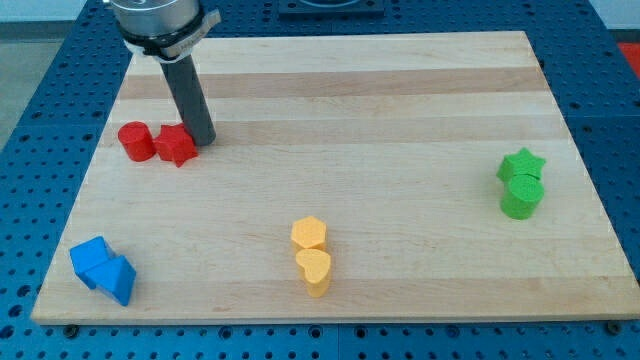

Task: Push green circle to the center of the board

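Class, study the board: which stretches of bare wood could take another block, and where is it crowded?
Bare wood: the middle of the board, between the red blocks and the green pair, and the top strip. Crowded: my tip beside the red star and red cylinder; green star against green circle; yellow pair; blue pair.

No legible text, label, brand mark, number or sign appears anywhere in the camera view. The wooden board point(340, 120) shows only plain grain, the coloured blocks carry no printing, and the blue perforated table point(40, 100) beyond the board's edges and corners is unmarked.
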Available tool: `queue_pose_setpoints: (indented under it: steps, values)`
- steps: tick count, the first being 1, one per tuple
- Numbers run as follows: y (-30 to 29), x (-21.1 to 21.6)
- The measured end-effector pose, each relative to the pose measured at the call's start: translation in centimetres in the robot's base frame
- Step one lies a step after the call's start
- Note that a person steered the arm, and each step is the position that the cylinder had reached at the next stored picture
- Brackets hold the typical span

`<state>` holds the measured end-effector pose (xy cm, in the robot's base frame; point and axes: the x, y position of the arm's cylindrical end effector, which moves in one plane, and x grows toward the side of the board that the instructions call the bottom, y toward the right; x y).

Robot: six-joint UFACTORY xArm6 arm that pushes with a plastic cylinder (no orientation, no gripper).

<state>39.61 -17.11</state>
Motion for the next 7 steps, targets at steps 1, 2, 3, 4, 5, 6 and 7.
queue_pose_setpoints:
  steps: [1,2,3,4,5,6,7]
  values:
    - [-2.0,0.0]
    - [-3.4,0.0]
    - [-2.4,-0.2]
    - [-0.7,-0.2]
    - [3.6,-0.2]
    - [8.9,-0.2]
    - [9.1,-0.2]
